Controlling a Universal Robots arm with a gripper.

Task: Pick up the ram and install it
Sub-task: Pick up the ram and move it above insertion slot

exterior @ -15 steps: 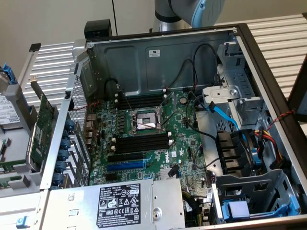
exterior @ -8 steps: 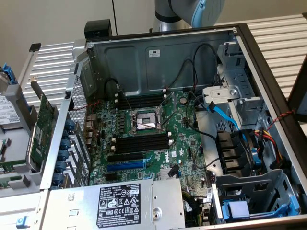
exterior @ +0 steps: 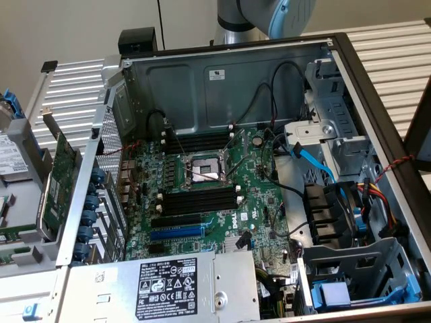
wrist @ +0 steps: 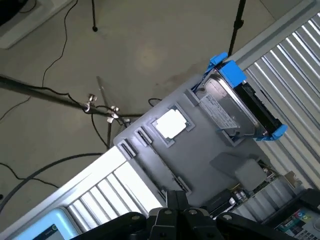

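**Exterior view.** An open computer case (exterior: 222,74) lies on a ribbed metal counter (exterior: 394,47). Inside it is a green motherboard (exterior: 259,205) with a processor socket (exterior: 202,171) at its middle. Banks of long black memory slots with white end clips run along both sides of the socket, one farther from the camera (exterior: 199,141) and one nearer (exterior: 199,200); no green stick stands in them. A power supply (exterior: 168,286) fills the near corner, and a blue cable (exterior: 313,161) runs toward the drive bays on the exterior view's right. Part of the robot arm (exterior: 266,15) rises behind the case. Just beside the case, on the exterior view's left, is a grey tray (exterior: 30,259) with a green expansion card (exterior: 57,182) standing at its edge. A narrow green strip (exterior: 17,232) on the tray at the picture's left edge may be the ram, though this cannot be told for certain.

**Wrist view.** The gripper (wrist: 176,199) is closed, its black fingers (wrist: 170,202) pressed together with nothing between them. It hangs above the grey tray (wrist: 200,155), apart from it. The tray carries a hard drive in a blue carrier (wrist: 240,105) and a white square part (wrist: 172,123). Ribbed counter (wrist: 115,192) and a floor with cables (wrist: 55,100) lie beyond.
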